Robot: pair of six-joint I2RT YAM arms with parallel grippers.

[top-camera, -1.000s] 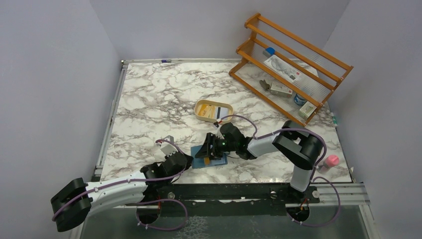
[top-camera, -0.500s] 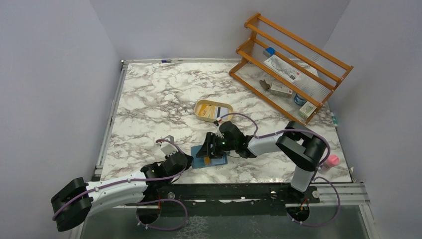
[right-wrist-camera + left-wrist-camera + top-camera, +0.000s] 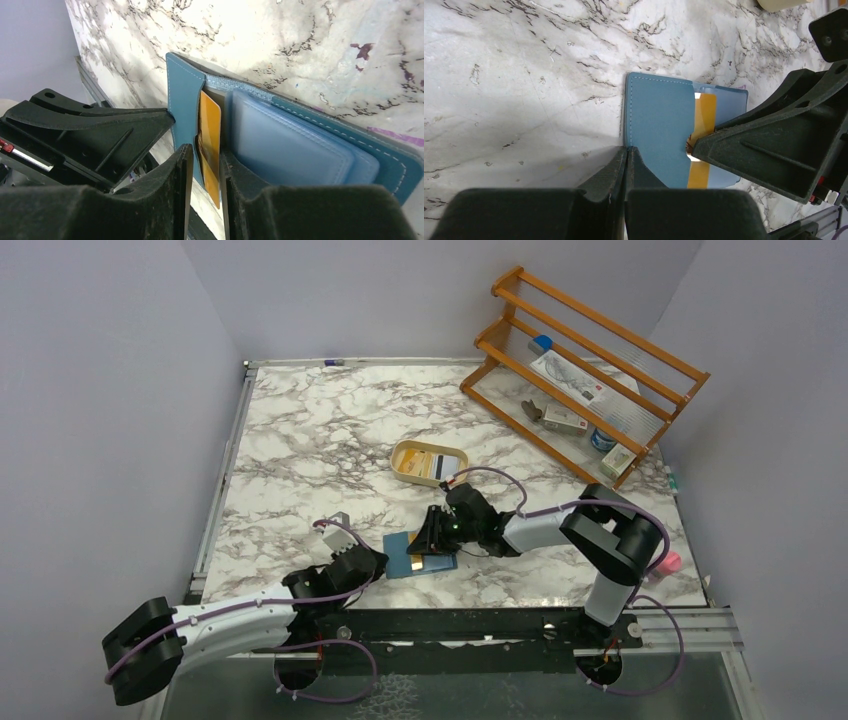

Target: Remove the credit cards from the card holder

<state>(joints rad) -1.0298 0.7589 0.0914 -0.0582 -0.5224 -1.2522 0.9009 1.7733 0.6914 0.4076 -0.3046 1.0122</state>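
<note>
Top external: my right tool [image 3: 432,538] is closing on the orange card [image 3: 210,130], which is partly out of the card holder [image 3: 656,120]; left tool [image 3: 626,152] clenched.

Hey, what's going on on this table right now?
Two robot arms are emptying a wallet. The left gripper, fingers shut, sits at the edge of the open teal card holder on the marble table, seemingly pinning it down. The right gripper is closing on a yellow-orange card that is only partly out of its pocket. A tan dish farther back already holds other cards.
</note>
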